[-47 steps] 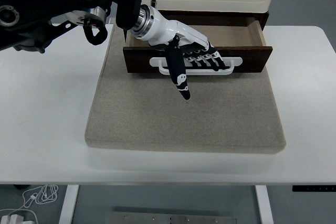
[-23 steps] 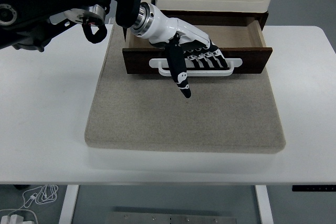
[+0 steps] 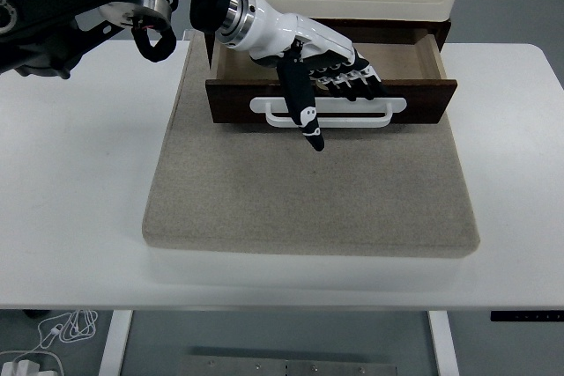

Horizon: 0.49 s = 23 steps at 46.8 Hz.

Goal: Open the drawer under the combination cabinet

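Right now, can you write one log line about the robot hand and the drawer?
left hand: over white handle, grip unclear | dark brown wooden drawer: open | right hand: unseen

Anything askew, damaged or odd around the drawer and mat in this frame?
Nothing stands out. The drawer is pulled out squarely over the grey mat, its white handle looks intact, and the left hand sits at the drawer's front edge. No spills or damage show.

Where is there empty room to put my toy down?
The gray mat is bare in front of the drawer. The white table is free on both sides of the mat. It is crowded at the drawer's handle, where the left robot hand is.
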Each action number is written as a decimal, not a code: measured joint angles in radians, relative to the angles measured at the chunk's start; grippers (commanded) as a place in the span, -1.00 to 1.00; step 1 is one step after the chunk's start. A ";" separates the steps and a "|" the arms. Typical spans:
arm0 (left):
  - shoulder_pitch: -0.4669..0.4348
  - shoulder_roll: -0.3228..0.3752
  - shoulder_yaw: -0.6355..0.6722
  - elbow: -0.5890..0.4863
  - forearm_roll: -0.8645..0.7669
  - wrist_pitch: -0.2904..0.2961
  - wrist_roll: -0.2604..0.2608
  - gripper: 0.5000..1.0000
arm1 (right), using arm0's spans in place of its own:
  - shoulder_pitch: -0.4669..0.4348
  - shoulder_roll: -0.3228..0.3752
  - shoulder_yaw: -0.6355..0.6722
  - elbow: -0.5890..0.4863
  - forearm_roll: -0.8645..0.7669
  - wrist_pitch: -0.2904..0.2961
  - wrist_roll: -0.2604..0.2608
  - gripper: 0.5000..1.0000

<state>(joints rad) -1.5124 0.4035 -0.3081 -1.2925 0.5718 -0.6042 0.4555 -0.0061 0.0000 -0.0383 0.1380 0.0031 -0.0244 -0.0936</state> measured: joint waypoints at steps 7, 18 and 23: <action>-0.023 0.000 -0.033 -0.001 -0.002 -0.002 0.000 1.00 | 0.000 0.000 0.000 0.000 0.000 0.000 0.000 0.71; -0.040 0.004 -0.113 -0.003 -0.012 -0.007 0.002 1.00 | 0.000 0.000 0.000 0.000 0.000 0.000 0.000 0.71; -0.057 0.009 -0.151 -0.004 -0.015 -0.007 0.002 1.00 | 0.000 0.000 0.000 0.000 0.000 0.000 0.000 0.71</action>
<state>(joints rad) -1.5695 0.4129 -0.4591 -1.2963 0.5569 -0.6109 0.4572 -0.0062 0.0000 -0.0384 0.1381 0.0031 -0.0244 -0.0936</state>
